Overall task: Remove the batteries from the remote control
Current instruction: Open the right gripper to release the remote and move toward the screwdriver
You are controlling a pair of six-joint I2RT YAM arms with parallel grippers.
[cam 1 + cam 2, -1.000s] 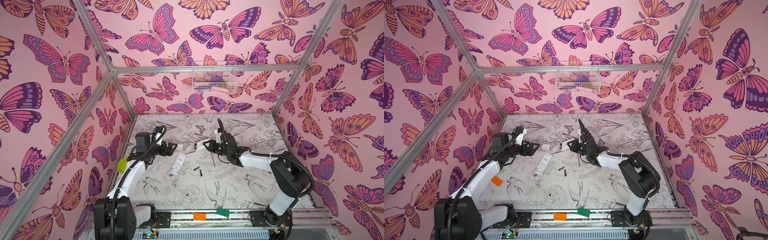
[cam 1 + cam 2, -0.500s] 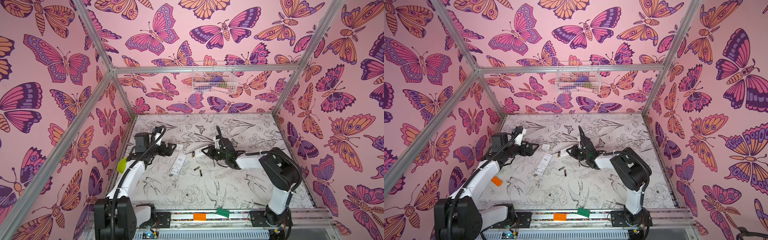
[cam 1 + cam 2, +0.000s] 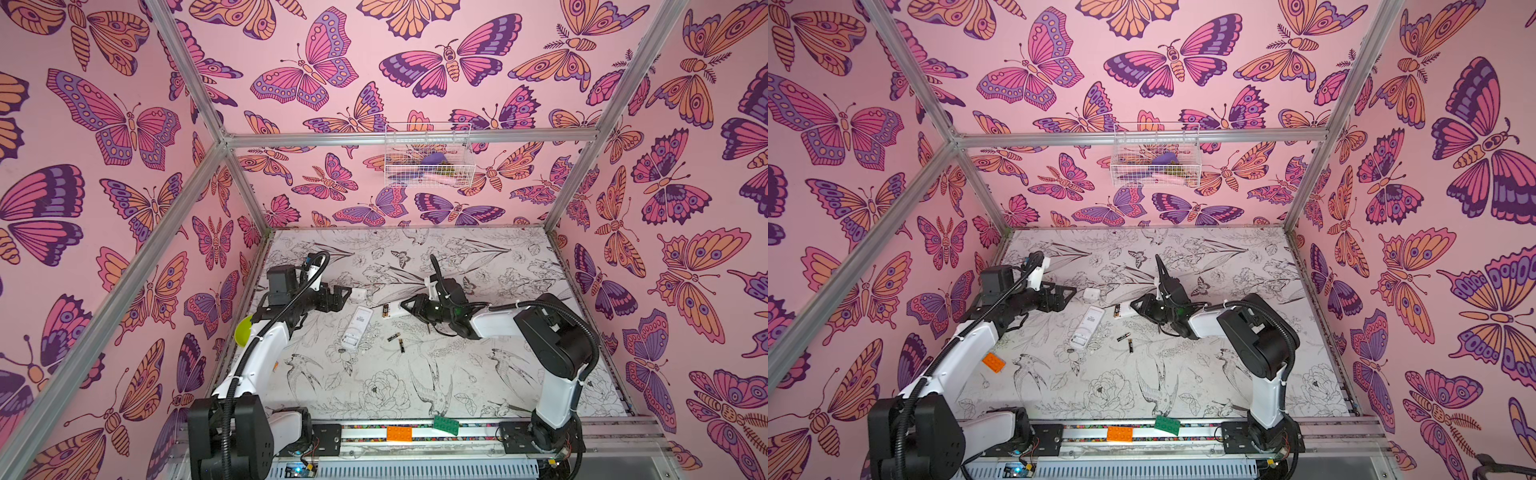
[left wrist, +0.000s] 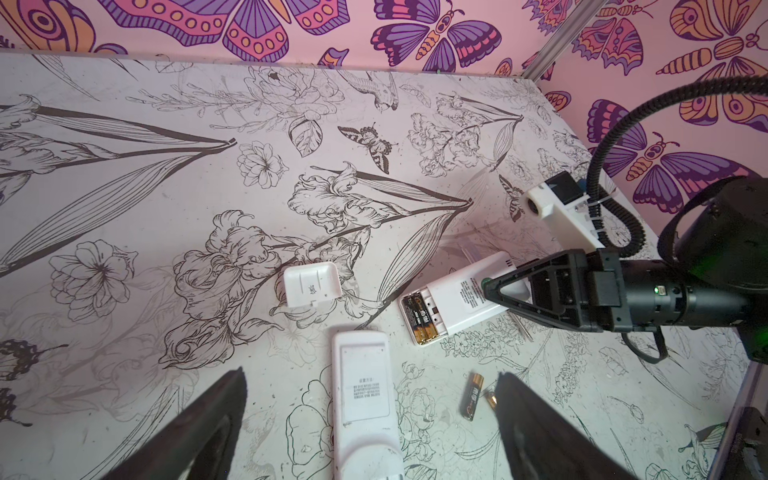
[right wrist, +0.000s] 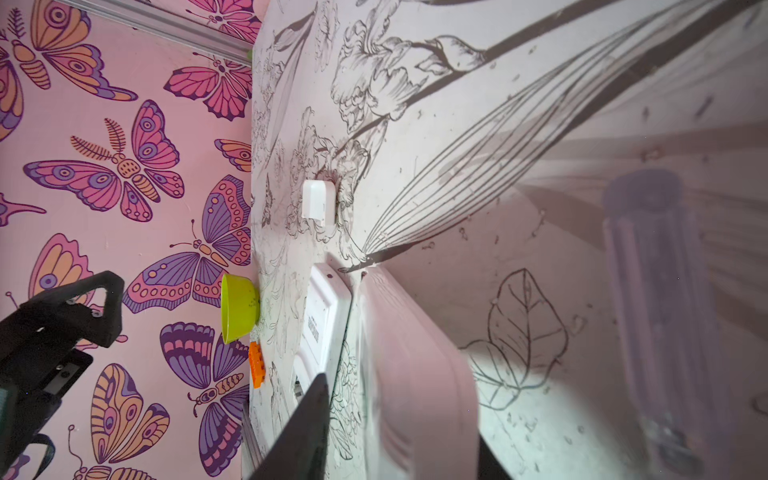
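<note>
The right gripper (image 3: 407,305) has set the open remote (image 4: 453,301) down at mid-frame — its jaws now stand a little apart around it. Two batteries (image 4: 422,318) sit in its end. The left gripper (image 4: 372,374) hangs wide open, empty, over a second remote (image 4: 363,399). Its finger (image 4: 540,436) half hides one of two loose batteries (image 4: 471,395); both top views show both.

Our left arm (image 3: 262,357) reaches up toward one o'clock; its left gripper (image 3: 344,297) points to three o'clock, jaws spread wide. Our right arm (image 3: 557,345) folds low, its right gripper (image 3: 408,306) aimed at nine o'clock, jaws partly apart.
</note>
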